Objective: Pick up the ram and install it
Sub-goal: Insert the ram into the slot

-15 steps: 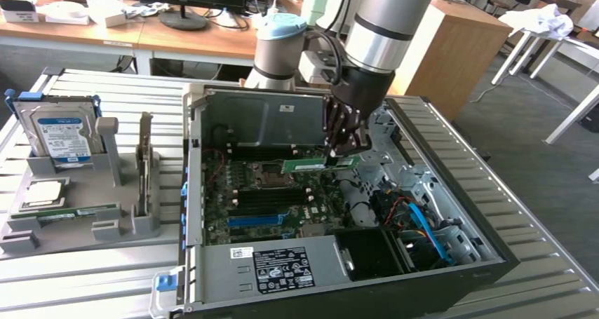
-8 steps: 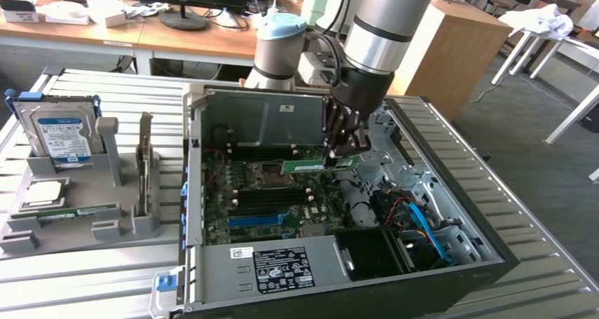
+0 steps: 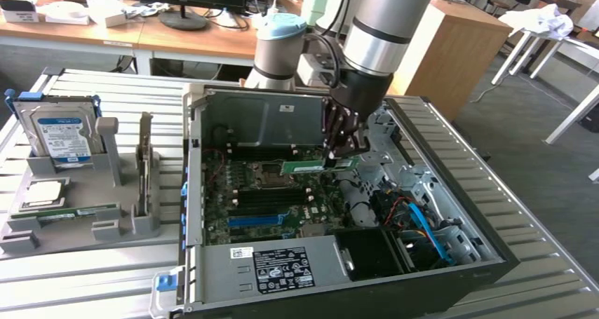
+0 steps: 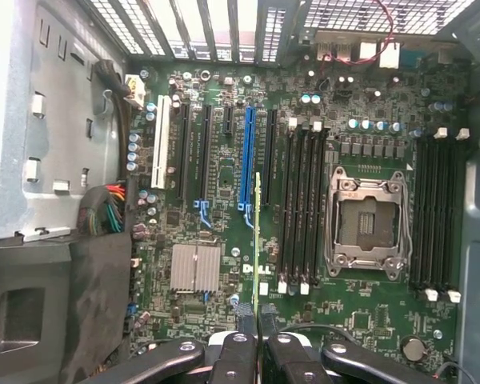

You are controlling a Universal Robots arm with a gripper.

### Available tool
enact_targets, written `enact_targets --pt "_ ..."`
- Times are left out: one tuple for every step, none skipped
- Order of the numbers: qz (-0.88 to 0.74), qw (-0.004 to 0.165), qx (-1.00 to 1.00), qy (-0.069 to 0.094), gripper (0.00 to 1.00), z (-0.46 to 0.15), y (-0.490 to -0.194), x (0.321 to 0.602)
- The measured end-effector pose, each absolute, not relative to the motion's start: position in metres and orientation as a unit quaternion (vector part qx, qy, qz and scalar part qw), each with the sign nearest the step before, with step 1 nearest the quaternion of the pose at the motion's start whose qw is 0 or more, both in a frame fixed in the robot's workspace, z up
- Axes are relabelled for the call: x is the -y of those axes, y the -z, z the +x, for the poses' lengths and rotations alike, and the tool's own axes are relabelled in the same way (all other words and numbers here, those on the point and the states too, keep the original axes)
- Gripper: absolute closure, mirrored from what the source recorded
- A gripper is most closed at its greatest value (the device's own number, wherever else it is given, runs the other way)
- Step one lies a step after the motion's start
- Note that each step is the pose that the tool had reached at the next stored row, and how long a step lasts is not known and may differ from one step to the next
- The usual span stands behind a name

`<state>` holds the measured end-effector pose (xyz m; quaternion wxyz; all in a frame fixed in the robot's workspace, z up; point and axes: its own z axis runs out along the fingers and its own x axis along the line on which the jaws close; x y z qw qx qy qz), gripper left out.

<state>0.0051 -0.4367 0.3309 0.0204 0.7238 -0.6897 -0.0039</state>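
Over the open computer case (image 3: 262, 112) at the middle of the exterior view, the arm hangs from the upper edge and its gripper (image 3: 339, 153) is clamped on the ram (image 3: 313, 166). The green stick is held level, long edge down, well above the motherboard (image 3: 252, 207) and beside the processor socket (image 3: 271, 175); it does not touch the board. On the exterior view's left a grey fixture (image 3: 66, 238) carries the hard drive (image 3: 61, 133) and an upright card (image 3: 145, 165), well apart from the gripper.

From the wrist view, the ram (image 4: 258, 232) shows edge-on as a thin green line running out from the gripper (image 4: 258, 324), whose dark fingertips (image 4: 244, 330) pinch it from both sides. It runs parallel to the slots, between the blue slot (image 4: 248, 152) and the bank of black memory slots (image 4: 302, 208), with the processor socket (image 4: 364, 220) beyond that bank.
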Motion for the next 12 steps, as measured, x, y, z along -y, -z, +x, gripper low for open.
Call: enact_targets --pt "0.724 0.020 0.690 0.004 0.87 0.0050 -0.3306 0.4367" --pt "0.724 0.020 0.690 0.004 0.87 0.0050 -0.3304 0.4367" --pt "0.724 0.020 0.690 0.004 0.87 0.0049 -0.3301 0.4367" --pt "0.724 0.020 0.690 0.004 0.87 0.0049 -0.3297 0.4367" --pt "0.724 0.020 0.690 0.004 0.87 0.0048 -0.3294 0.4367" --pt "0.724 0.020 0.690 0.004 0.87 0.0048 -0.3291 0.4367" --pt "0.724 0.020 0.690 0.004 0.87 0.0047 -0.3287 0.4367" --pt "0.724 0.020 0.690 0.004 0.87 0.0047 -0.3284 0.4367" --pt "0.724 0.020 0.690 0.004 0.87 0.0047 -0.3281 0.4367" --pt "0.724 0.020 0.690 0.004 0.87 0.0046 -0.3277 0.4367" --pt "0.724 0.020 0.690 0.004 0.87 0.0045 -0.3273 0.4367" --pt "0.724 0.020 0.690 0.004 0.87 0.0044 -0.3270 0.4367"
